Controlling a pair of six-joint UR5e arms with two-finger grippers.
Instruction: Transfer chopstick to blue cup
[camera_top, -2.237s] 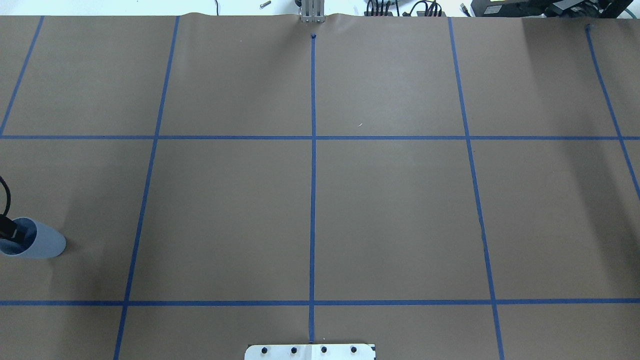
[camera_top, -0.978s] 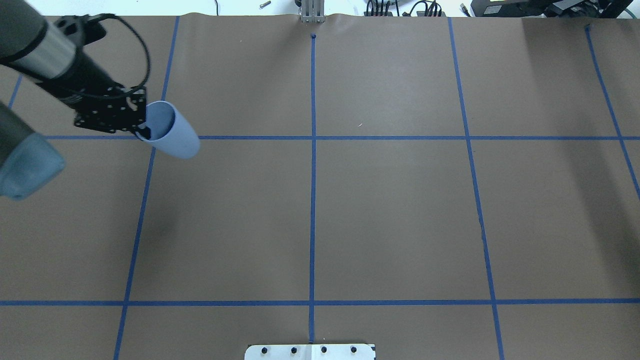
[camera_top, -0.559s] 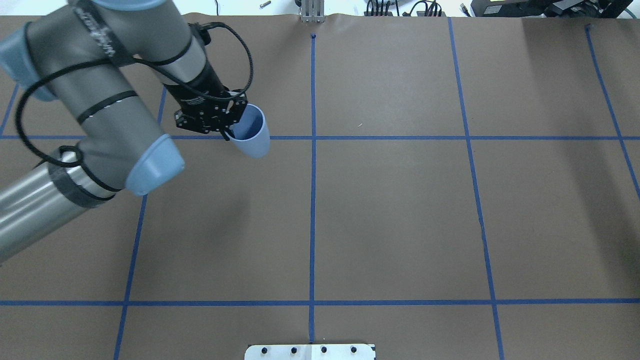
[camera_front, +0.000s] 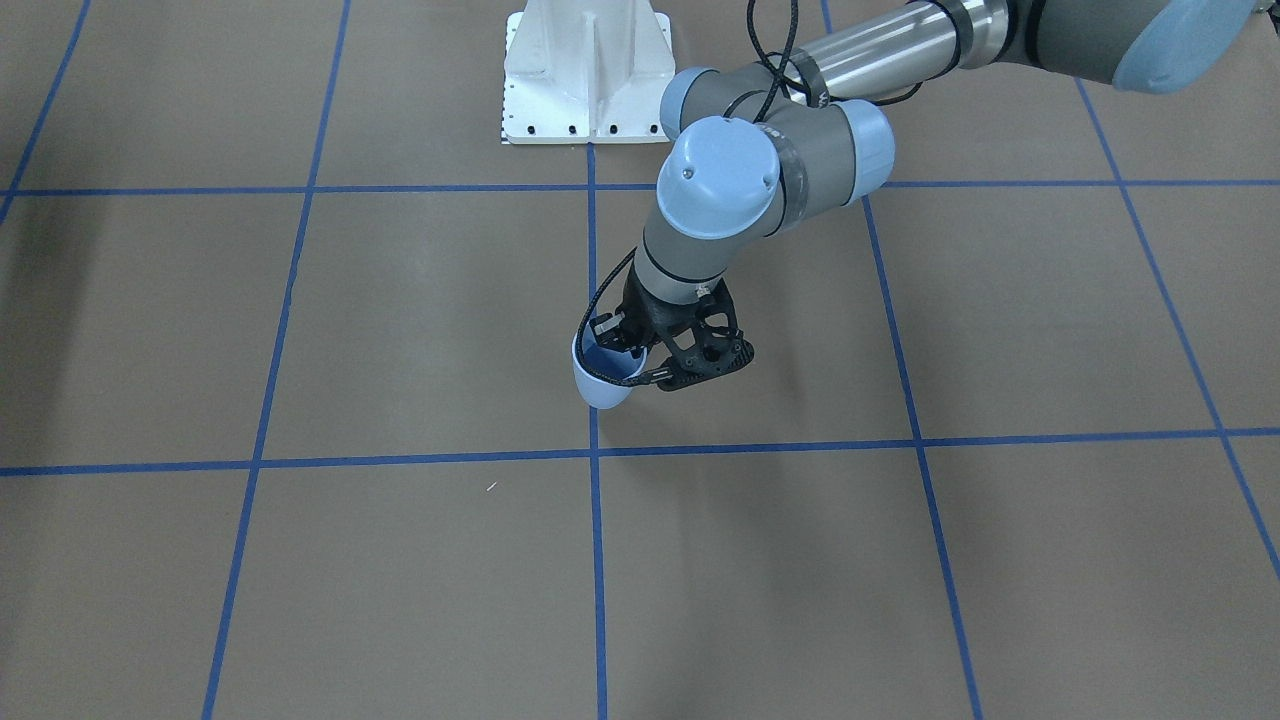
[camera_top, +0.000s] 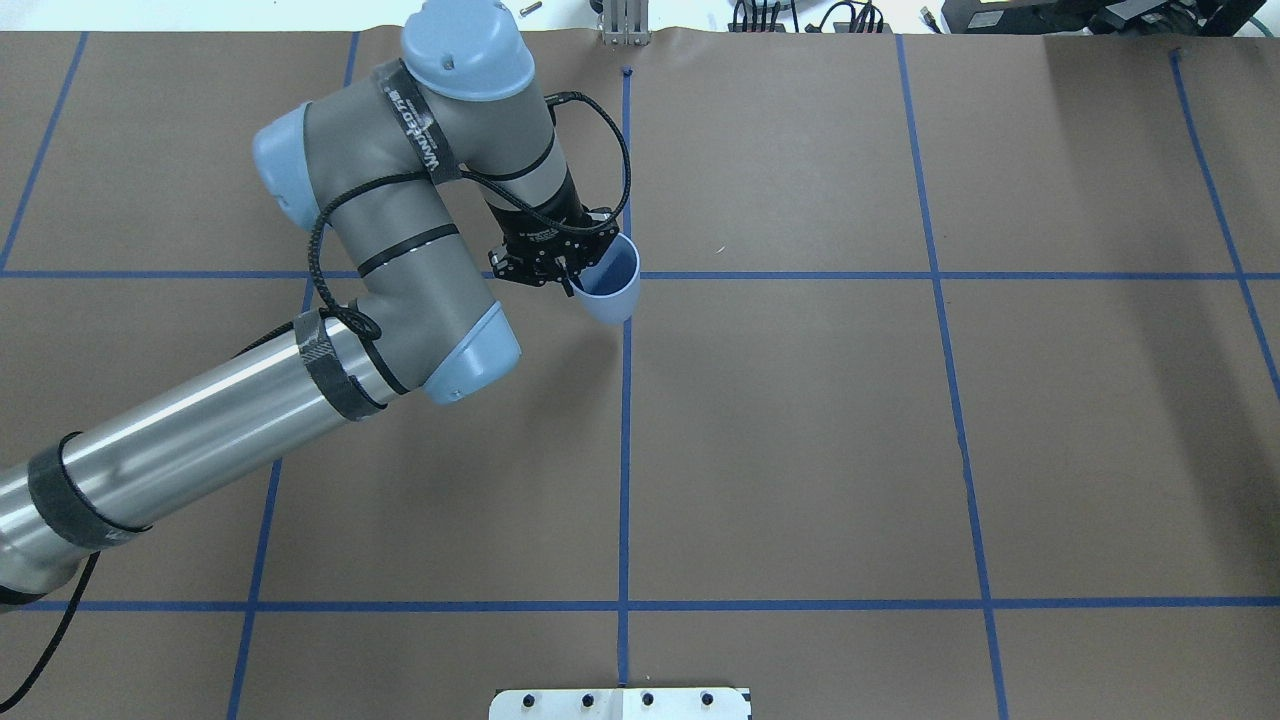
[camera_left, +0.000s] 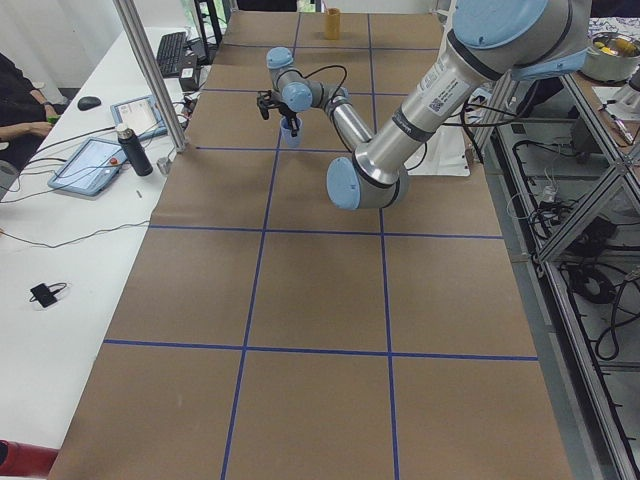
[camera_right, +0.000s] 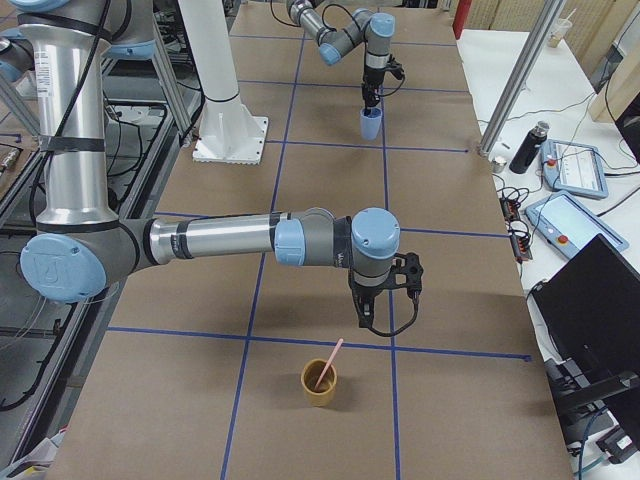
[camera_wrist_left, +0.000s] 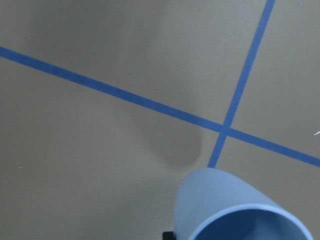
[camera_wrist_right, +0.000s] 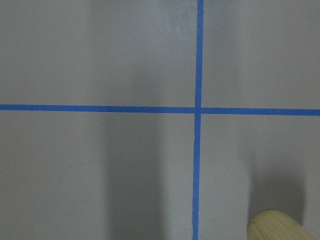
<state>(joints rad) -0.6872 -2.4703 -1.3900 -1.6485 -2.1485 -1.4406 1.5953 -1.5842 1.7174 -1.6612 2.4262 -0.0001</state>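
Observation:
My left gripper (camera_top: 568, 275) is shut on the rim of the pale blue cup (camera_top: 612, 287), one finger inside it. It holds the cup tilted just above the table, over the crossing of the centre tape lines. The cup also shows in the front view (camera_front: 603, 382), the left wrist view (camera_wrist_left: 235, 210) and both side views (camera_left: 290, 130) (camera_right: 370, 122). A pink chopstick (camera_right: 331, 359) leans in a tan wooden cup (camera_right: 320, 384) at the table's right end. My right gripper (camera_right: 386, 318) hangs just beyond that cup. It is open.
Brown paper with a blue tape grid (camera_top: 627, 440) covers the table. The robot's white base (camera_front: 586, 75) stands at the near middle edge. The tan cup's side shows in the right wrist view (camera_wrist_right: 277, 227). A bottle (camera_right: 526, 147) and tablets sit on the side bench.
My left arm has swung from the table's left edge to the centre line, carrying the blue cup rightwards with it.

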